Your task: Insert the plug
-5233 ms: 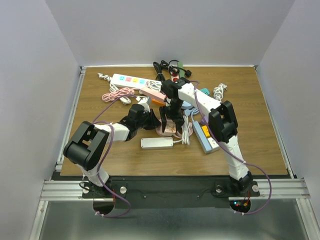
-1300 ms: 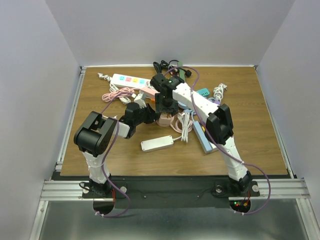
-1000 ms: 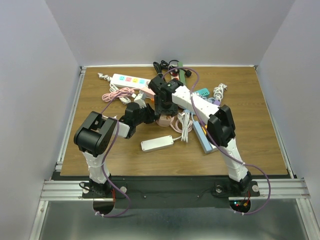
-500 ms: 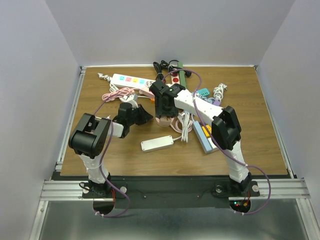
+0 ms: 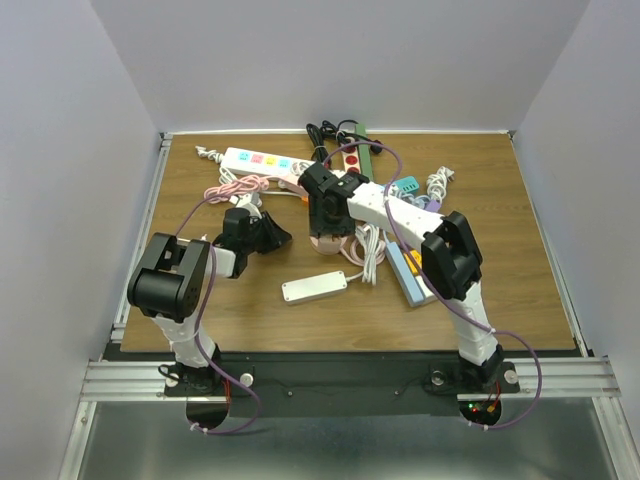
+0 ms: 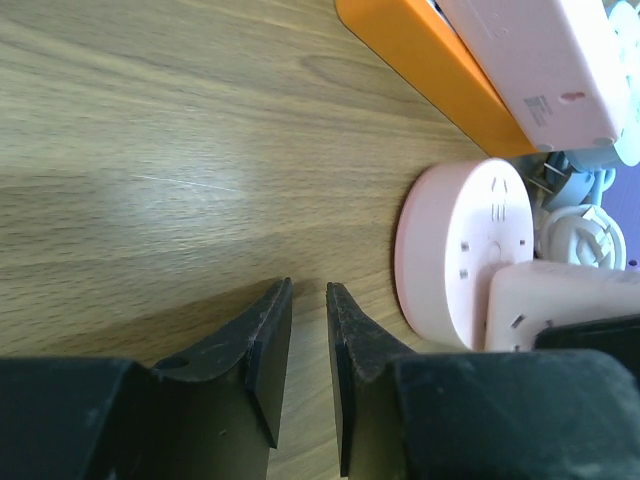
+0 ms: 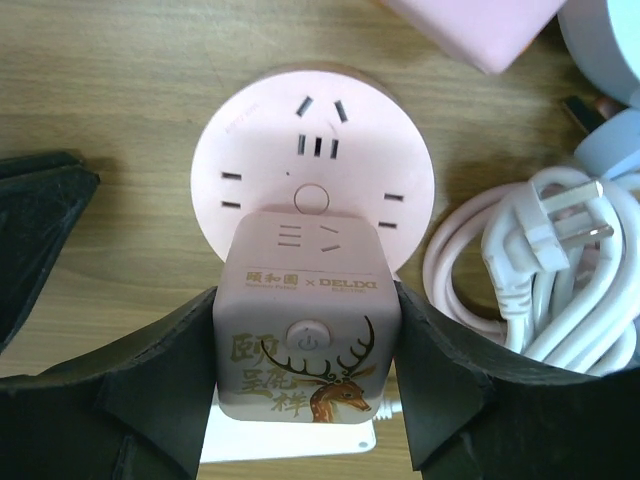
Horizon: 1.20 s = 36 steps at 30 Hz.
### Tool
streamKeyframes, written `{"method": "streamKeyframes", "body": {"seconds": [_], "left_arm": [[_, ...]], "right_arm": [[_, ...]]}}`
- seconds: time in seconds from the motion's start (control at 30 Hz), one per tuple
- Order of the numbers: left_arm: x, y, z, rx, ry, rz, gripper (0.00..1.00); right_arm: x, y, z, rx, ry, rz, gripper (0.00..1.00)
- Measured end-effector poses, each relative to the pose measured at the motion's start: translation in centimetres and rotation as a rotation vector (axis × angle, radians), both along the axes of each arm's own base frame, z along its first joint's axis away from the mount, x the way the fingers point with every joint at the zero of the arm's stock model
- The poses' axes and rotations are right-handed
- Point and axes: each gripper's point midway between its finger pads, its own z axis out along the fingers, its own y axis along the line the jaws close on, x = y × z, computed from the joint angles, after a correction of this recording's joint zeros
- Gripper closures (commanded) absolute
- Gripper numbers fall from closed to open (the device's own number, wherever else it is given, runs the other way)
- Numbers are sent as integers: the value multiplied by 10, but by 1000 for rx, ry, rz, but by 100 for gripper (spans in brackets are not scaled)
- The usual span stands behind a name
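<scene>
My right gripper (image 7: 305, 300) is shut on a pink cube plug (image 7: 305, 350) printed with a gold deer and a power button. The cube sits over the near part of a round pink socket (image 7: 262, 150), whose slots show beyond it. Its pins are hidden, so I cannot tell if they are seated. From above, the right gripper (image 5: 325, 230) points down at that socket (image 5: 340, 243). My left gripper (image 6: 308, 290) stands slightly open and empty above bare wood, to the left of the round socket (image 6: 460, 250) and apart from it.
An orange power strip (image 6: 430, 70) and a pink one (image 6: 540, 60) lie behind the socket. A coiled white cable with a plug (image 7: 540, 250) lies to its right. A white strip (image 5: 314, 287) sits nearer the bases. More strips and cables (image 5: 258, 160) crowd the far middle.
My left gripper has let go, opened a little and drawn back to the left, away from the round socket. The right gripper still holds the cube over the socket, shifted slightly.
</scene>
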Motion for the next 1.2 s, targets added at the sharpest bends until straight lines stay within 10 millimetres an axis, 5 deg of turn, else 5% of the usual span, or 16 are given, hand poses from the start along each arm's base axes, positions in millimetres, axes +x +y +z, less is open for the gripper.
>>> {"method": "streamKeyframes", "body": {"seconds": [0.93, 1.03, 1.07, 1.2], "left_arm": [[-12, 14, 1, 43, -15, 22, 66], [-15, 17, 2, 57, -12, 31, 63], [-16, 18, 2, 61, -14, 33, 60], [-18, 22, 10, 76, -30, 46, 48]], "right_arm": [[-1, 8, -14, 102, -140, -62, 98], [-1, 9, -10, 105, -149, -60, 72], [-1, 9, -10, 104, -150, -61, 55], [0, 6, -6, 93, -161, -63, 30]]}}
